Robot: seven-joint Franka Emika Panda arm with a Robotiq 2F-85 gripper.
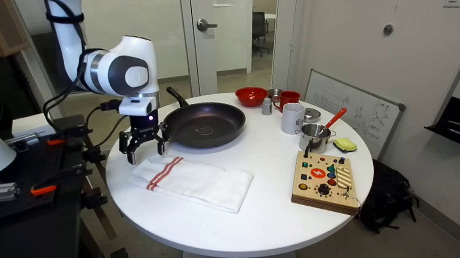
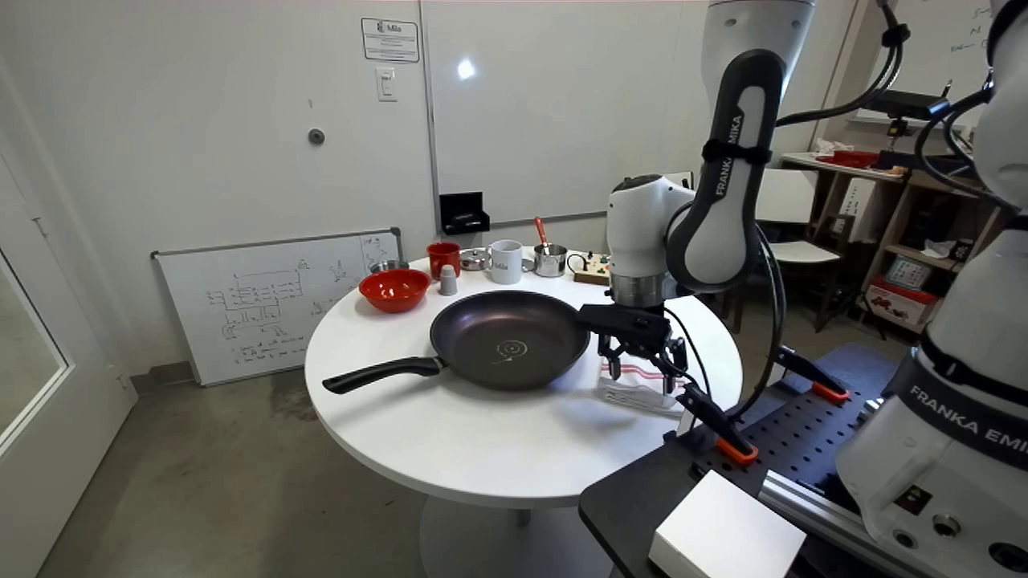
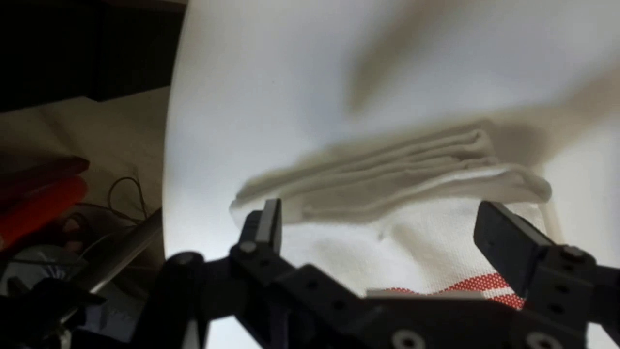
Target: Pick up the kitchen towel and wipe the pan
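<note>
Kitchen towel (image 3: 397,208) partly hidden by hand (image 3: 381,215) in wrist view; jaws spread wide; whether touching, unclear.

The kitchen towel (image 1: 199,182) lay folded — white, red-striped near one end. The black pan (image 1: 206,125) sat upright just beside it.

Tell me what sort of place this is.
Probably a lab or office room: a robot arm stands beside a round table, and a whiteboard with writing leans against the wall.
</note>
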